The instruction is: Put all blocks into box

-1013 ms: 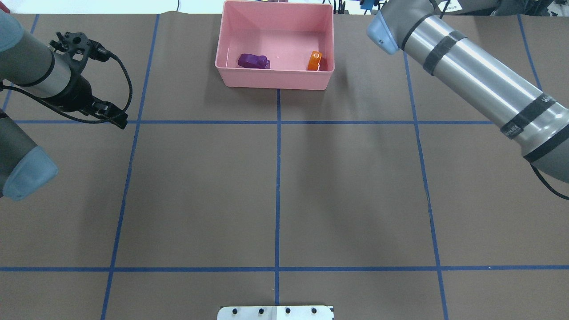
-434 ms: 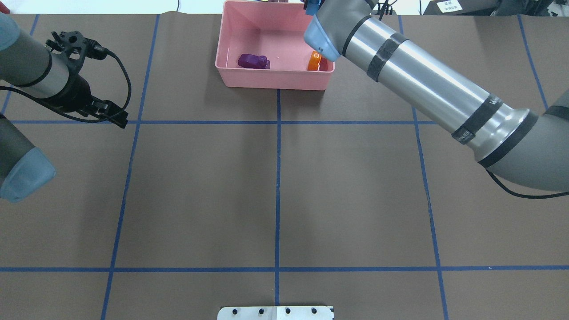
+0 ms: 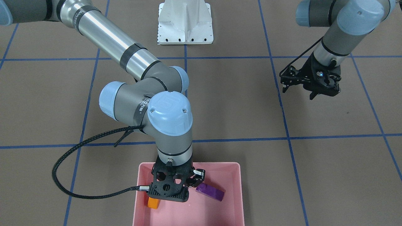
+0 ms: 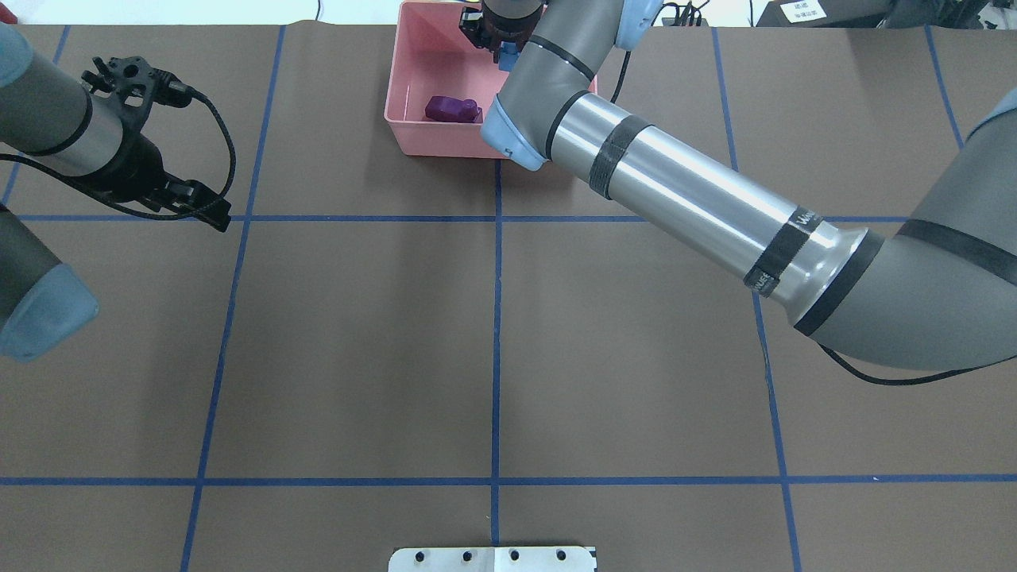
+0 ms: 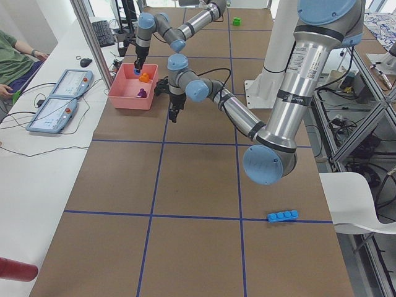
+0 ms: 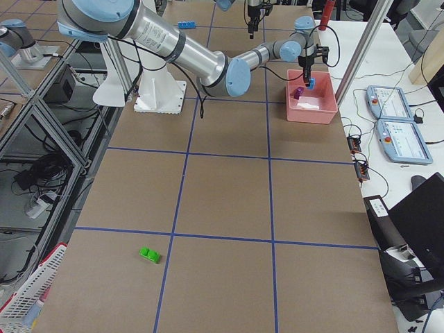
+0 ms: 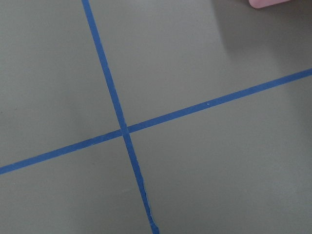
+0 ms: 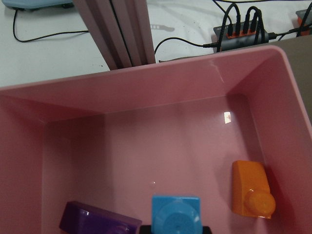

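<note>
The pink box (image 4: 433, 139) stands at the table's far edge, but at the near edge in the front view (image 3: 230, 175). A purple block (image 4: 451, 109) and an orange block (image 3: 153, 202) lie in it. My right gripper (image 8: 174, 228) hangs inside the box, shut on a tiny blue one-stud block (image 8: 175, 214), held above the floor between the other two. My left gripper (image 3: 298, 93) hovers over bare table on the left, open and empty. A green two-stud block (image 6: 149, 255) lies far off on the right side. A long blue block (image 5: 282, 216) lies far off on the left side.
The white robot base (image 3: 185, 22) sits at the near middle edge. Beyond the box are a metal post (image 8: 122, 34), cables and a white bench with operator tablets (image 5: 62, 99). My right forearm (image 4: 683, 206) crosses the table diagonally toward the box.
My right arm has swung in from the far right and brought its gripper with the tiny blue block over and into the box. My left arm has stayed nearly still.
</note>
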